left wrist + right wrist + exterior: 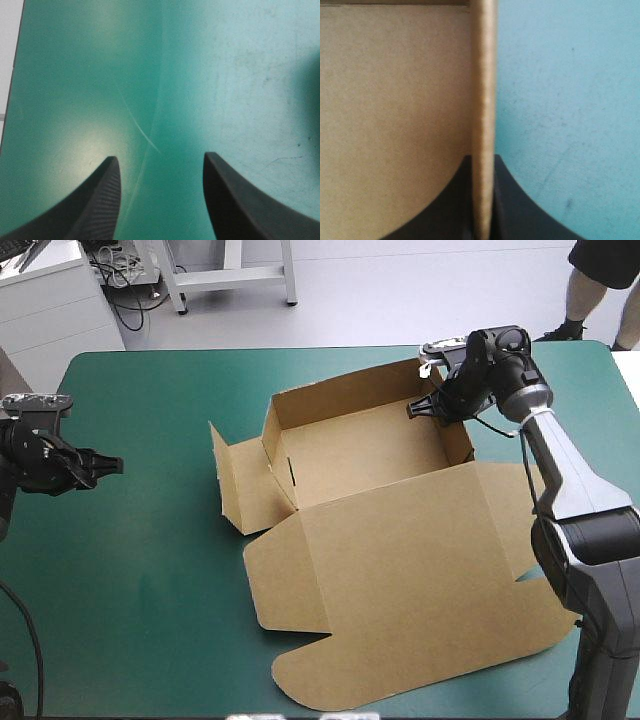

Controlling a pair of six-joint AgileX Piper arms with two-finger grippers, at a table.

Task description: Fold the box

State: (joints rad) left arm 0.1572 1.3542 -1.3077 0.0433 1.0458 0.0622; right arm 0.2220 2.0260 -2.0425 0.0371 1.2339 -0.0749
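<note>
Right pincer [482, 160] clamps box [395, 100], plain only wrist-close; left pincer [160, 156] gapes.

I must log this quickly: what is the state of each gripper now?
Left gripper: open, holding nothing, above the teal-green cover.
Right gripper: shut on the box, pinching its raised wall.

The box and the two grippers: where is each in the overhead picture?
box [360, 455], high view, on the green table.
right gripper [425, 408], high view, between jaws shut on the box's wall.
left gripper [112, 466], high view, between its open jaws.
</note>
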